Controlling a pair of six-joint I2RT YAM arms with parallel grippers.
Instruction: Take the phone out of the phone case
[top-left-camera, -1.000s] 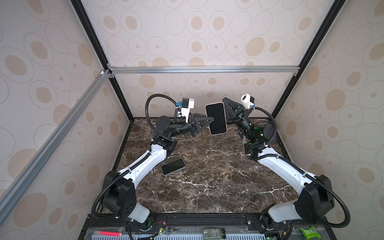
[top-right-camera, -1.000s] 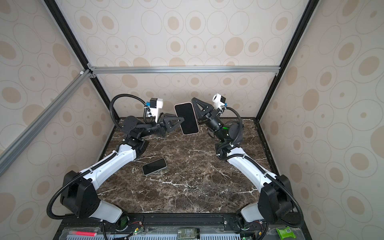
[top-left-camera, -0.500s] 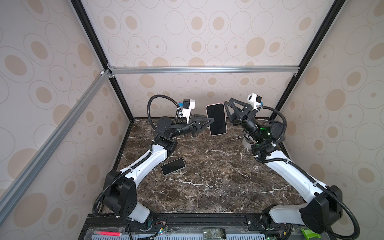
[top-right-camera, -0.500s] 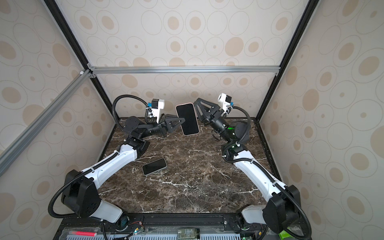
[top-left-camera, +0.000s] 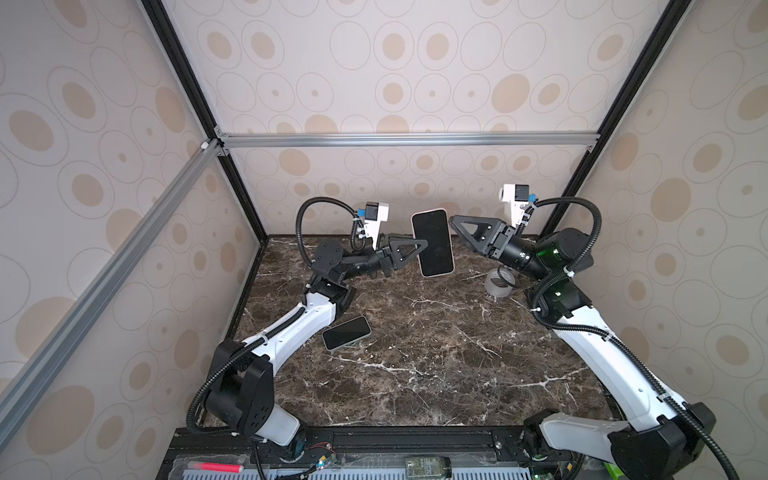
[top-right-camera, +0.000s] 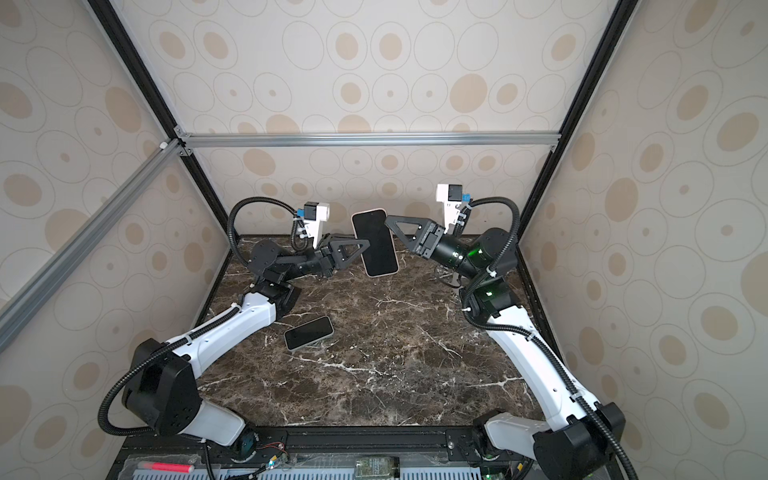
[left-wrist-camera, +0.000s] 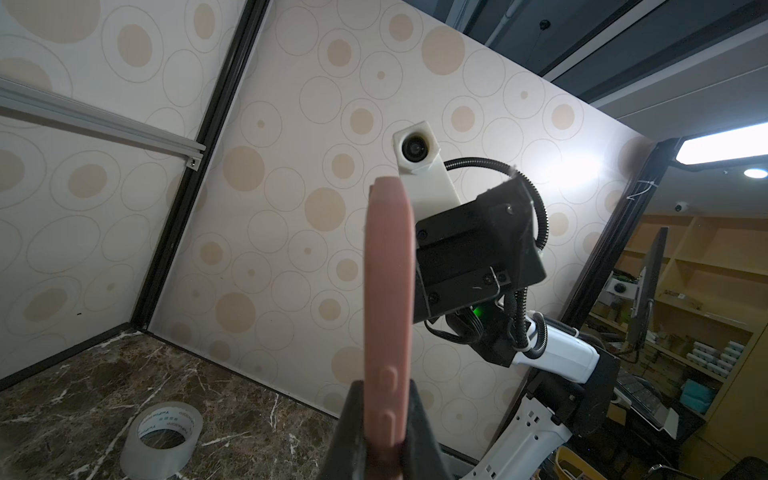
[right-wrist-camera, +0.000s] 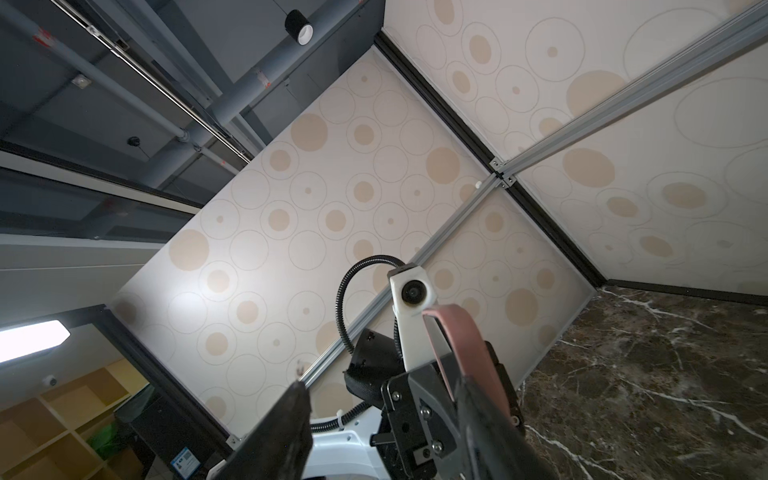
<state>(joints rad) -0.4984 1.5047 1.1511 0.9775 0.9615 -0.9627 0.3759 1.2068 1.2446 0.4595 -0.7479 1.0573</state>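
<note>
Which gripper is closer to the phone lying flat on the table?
Left. The left gripper, shut on the raised cased phone, hangs above and behind the flat phone; the right gripper, open, sits farther away, on the cased phone's other side.

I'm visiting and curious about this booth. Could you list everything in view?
Phone in pink case: one, black screen, held in the air at the back.
Second phone: one, black screen, flat on the table near the left arm.
Tape roll: one, clear, back right of the table.
Marker: one, red, front ledge.
Small bottle: one, dark, front ledge.
Table: one, dark marble.
Left gripper: one, black, shut on the cased phone's edge.
Right gripper: one, black, open, next to that phone.
</note>
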